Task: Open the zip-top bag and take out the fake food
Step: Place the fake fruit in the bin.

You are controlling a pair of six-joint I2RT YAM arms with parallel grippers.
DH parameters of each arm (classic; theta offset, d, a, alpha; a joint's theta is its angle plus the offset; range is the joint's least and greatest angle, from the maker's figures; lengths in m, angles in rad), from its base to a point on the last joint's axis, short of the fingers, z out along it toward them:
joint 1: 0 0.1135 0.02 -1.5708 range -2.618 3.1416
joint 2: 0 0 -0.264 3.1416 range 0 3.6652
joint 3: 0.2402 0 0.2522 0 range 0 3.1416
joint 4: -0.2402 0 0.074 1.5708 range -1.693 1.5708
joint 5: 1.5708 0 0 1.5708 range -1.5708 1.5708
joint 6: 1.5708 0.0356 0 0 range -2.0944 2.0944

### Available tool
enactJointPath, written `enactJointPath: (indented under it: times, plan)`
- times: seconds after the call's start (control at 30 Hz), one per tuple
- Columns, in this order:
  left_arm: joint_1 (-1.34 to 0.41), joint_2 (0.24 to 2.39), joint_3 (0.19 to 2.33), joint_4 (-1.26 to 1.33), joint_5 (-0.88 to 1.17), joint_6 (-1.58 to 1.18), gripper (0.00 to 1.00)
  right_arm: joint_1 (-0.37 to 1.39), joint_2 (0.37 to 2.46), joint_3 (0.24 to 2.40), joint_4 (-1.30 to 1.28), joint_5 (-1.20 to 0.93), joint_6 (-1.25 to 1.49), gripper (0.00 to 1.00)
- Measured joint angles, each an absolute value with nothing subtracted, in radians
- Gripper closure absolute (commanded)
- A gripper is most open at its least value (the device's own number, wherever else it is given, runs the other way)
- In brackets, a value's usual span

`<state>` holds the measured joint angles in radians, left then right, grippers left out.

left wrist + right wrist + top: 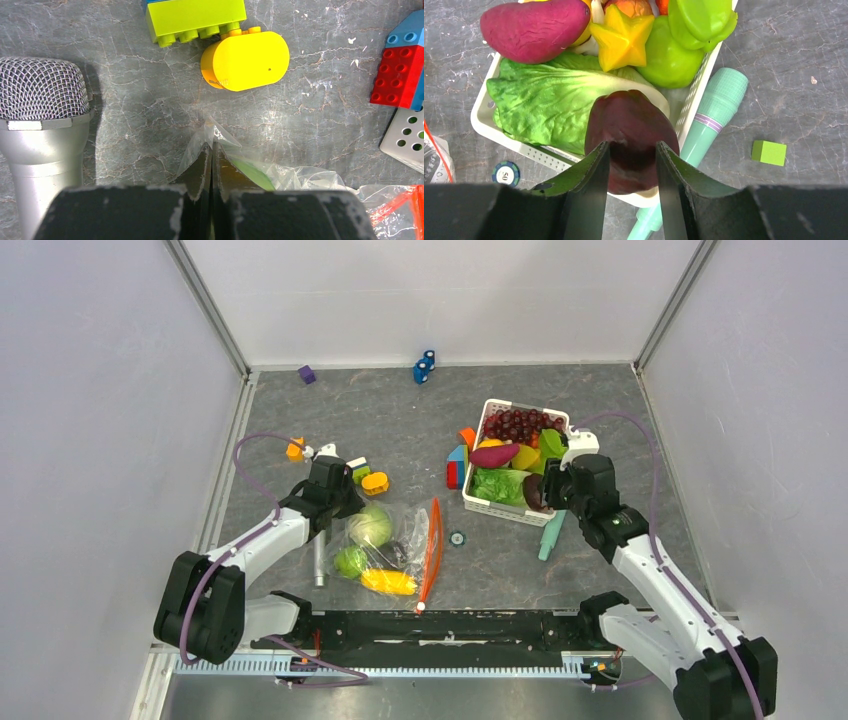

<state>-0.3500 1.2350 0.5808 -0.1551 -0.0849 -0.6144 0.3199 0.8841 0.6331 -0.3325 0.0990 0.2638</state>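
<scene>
The left tool [211, 150] is closed, its two fingers pressed together on a corner of the zip-top bag [412, 535], pinching the clear crinkled plastic just above the grey marbled tabletop [400, 420]. The bag lies flat near the front of the tabletop, left of centre. Its red-orange zipper strip [432, 550] runs along its right side, with the small white slider [420, 607] at the near end. Inside the bag are a pale green cabbage [371, 526], a round green fruit [350, 561] and a yellow corn cob [388, 582]. A silver toy microphone [42, 115] lies just left of the bag. A yellow rounded block [245, 60] and a lime block [195, 17] sit beyond the pinched corner.

The right tool [631, 147] hangs over the near edge of the white slatted basket [481, 125], its fingers partly apart. The dark purple eggplant [631, 135] shows in the gap between them and is wider than that gap; it rests on the basket's near rim. Whether the fingertips touch it cannot be told. Beside the eggplant lies a long lettuce leaf [544, 100], and beyond it a magenta sweet potato [535, 29], a yellow star fruit [621, 37] and a dark red grape bunch [520, 424]. A mint-green toy microphone [716, 107] lies against the basket's right side, a poker chip [505, 173] just outside its near-left corner, and a small green cube [769, 152] farther right
</scene>
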Motion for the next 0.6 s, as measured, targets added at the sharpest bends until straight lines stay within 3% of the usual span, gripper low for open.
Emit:
enactJointPath:
  times: [0.27, 0.6]
  plan:
    - [-0.350, 1.235, 0.581, -0.155, -0.085, -0.614, 0.98, 0.320, 0.903, 0.614, -0.277, 0.104, 0.263, 0.56]
    - [-0.350, 1.235, 0.581, -0.155, -0.084, -0.614, 0.98, 0.320, 0.852, 0.635, -0.339, 0.125, 0.262, 0.38]
